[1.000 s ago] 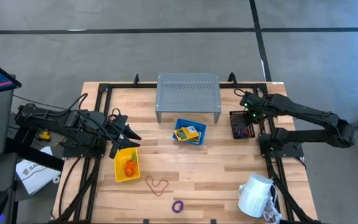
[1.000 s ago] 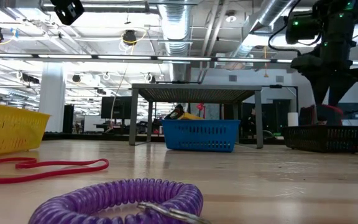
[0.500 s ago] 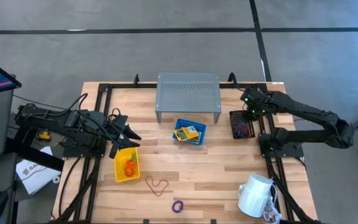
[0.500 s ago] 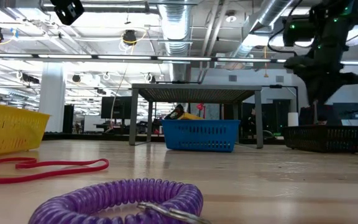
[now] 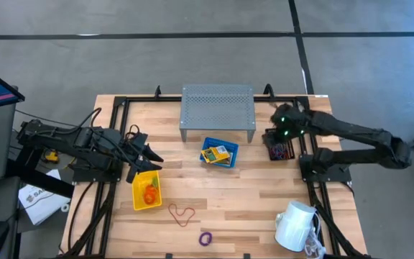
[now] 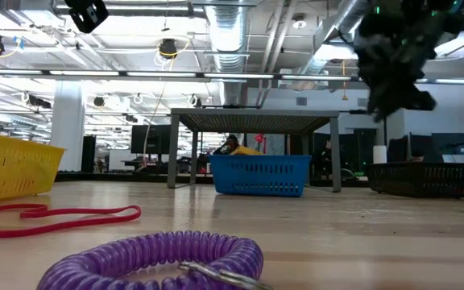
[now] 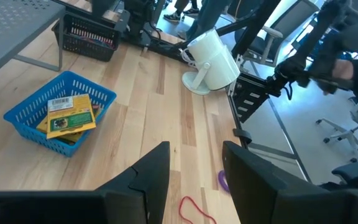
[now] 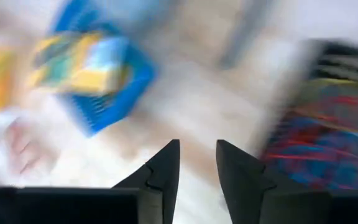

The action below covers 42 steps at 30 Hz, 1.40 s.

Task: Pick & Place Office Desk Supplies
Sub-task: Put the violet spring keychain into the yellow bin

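The light wooden counter (image 5: pixel 250 187) carries three small bins. The small yellow plastic bin (image 5: pixel 146 190) stands near the left side and holds something orange; the left gripper (image 5: pixel 152 163) hangs just above its far rim, jaws parted with nothing between them, as the left wrist view shows. The small blue plastic basket (image 5: pixel 219 153) sits in the middle, just in front of the grey perforated metal riser (image 5: pixel 218 108), and holds yellow printed packets (image 7: pixel 67 116), one with a green label and a barcode strip. The small black mesh bin (image 5: pixel 279 144) stands on the right, beside the riser's right leg, and holds a heap of thin red, blue and other coloured pieces (image 8: pixel 328 134) too blurred to tell apart.

The right gripper (image 5: pixel 282 129) hovers above the inner edge of the black mesh bin, raised clear of it in the low view; its jaws stand a little apart and empty, pointing at bare counter between the blue basket and the black bin.

Loose on the counter's near part lie a thin red loop (image 5: pixel 181 214), bent into a wavy shape, and a purple coiled loop (image 5: pixel 205 238) just beyond it toward the near edge. A large white cylinder stands tilted on a round base at the near right corner
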Each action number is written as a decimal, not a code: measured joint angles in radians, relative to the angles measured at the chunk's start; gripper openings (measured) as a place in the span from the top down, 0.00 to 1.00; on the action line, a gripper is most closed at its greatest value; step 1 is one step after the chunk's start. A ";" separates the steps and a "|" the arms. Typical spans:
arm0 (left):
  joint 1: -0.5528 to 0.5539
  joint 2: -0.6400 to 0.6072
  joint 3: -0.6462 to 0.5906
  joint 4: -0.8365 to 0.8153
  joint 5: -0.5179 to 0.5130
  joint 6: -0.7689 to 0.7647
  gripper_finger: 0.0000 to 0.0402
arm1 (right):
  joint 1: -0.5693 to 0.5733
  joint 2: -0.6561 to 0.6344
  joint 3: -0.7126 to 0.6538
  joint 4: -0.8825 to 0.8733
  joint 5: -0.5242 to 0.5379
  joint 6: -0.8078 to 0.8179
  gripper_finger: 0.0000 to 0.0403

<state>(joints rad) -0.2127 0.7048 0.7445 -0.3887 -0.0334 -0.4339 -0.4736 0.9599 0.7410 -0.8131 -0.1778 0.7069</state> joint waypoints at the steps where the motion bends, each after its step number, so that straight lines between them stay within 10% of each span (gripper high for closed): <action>1: 0.000 0.000 0.000 0.000 0.000 0.001 0.64 | 0.040 0.001 0.000 0.037 -0.011 0.001 0.75; 15: 0.001 0.023 0.000 0.019 0.020 0.008 0.64 | 0.612 0.167 0.016 0.349 0.235 0.095 0.75; 22: -0.072 0.270 0.003 0.292 0.253 0.105 0.64 | 0.654 0.225 0.095 0.352 0.345 0.109 0.75; 32: -0.240 0.715 0.202 0.206 0.242 0.499 0.64 | 0.653 0.216 0.137 0.351 0.364 0.114 0.75; 42: -0.214 0.960 0.345 0.160 0.167 0.379 0.64 | 0.673 0.226 0.137 0.351 0.405 0.174 0.75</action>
<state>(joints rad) -0.4270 1.6643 1.0893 -0.2285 0.1338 -0.0554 0.1998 1.1862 0.8780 -0.4625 0.2269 0.8811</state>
